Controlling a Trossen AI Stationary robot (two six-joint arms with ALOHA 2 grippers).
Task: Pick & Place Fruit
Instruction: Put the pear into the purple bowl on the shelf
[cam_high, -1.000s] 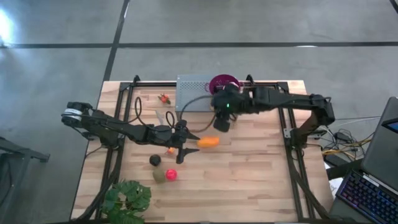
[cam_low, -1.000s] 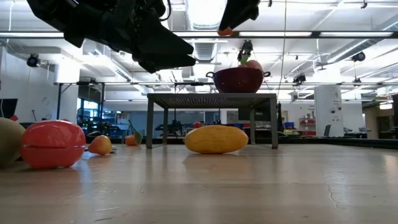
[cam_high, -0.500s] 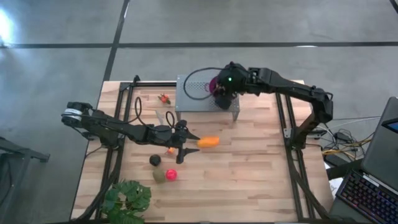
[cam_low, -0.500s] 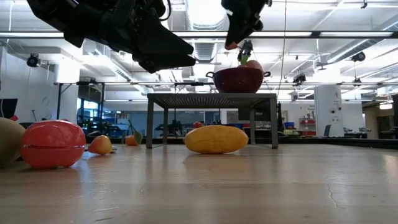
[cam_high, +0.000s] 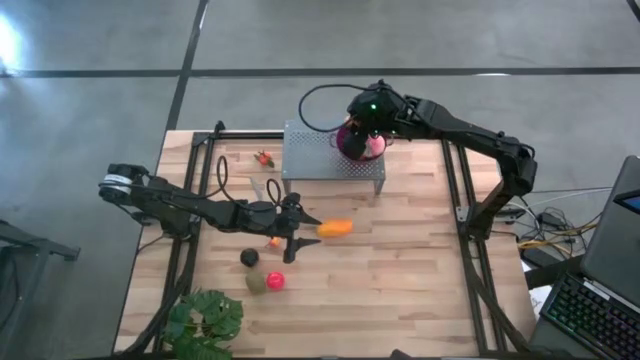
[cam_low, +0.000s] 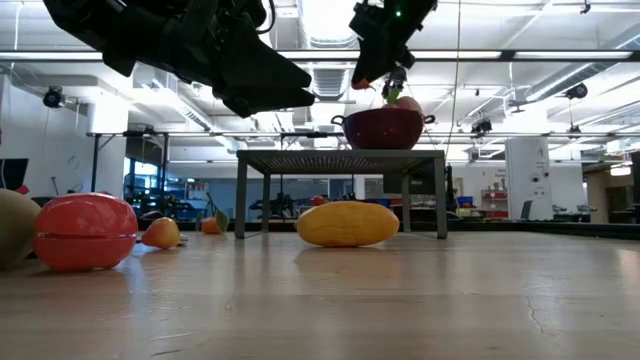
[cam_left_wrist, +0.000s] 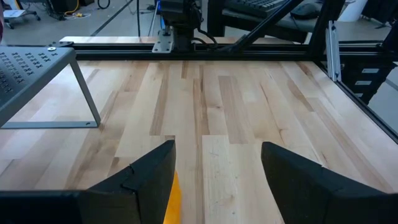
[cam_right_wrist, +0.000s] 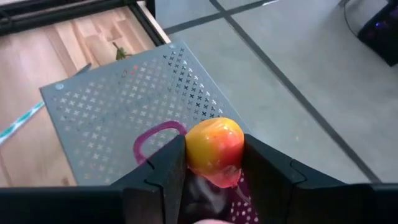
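Placement stage, judged from the layout: the right hand (cam_right_wrist: 211, 177) hangs directly above the purple perforated bowl with handles (cam_high: 352, 140), which stands on the grey perforated metal stand (cam_high: 320, 160) at the far side of the wooden table (cam_high: 400, 270). The right hand's two dark fingers (cam_right_wrist: 163, 171) are closed narrowly on a small round orange-red toy fruit (cam_right_wrist: 214, 149). In the right wrist view the fruit sits between the fingers with the bowl's purple handle (cam_right_wrist: 152, 138) just beside and below it, so the drop path runs straight down; whether the fruit is centred over the bowl opening cannot be told. A pink ball (cam_high: 376, 146) already lies in the bowl.

The left hand (cam_high: 297, 228) waits well above the table centre, fingers spread wide. The elongated orange piece (cam_high: 335, 228) lies on the table below its fingertips, long axis pointing roughly across the table; the left arm is the nearer one to it.

Other fruit on the table: a dark ball (cam_high: 249, 258), an olive-green piece (cam_high: 257, 282) touching a red ball (cam_high: 275, 281), and tiny orange-red bits (cam_high: 264, 158) near the stand's left edge. A leafy green plant (cam_high: 205, 320) stands at the near left corner.

Open table lies to the right of the elongated piece; the stand's legs bound the far side.
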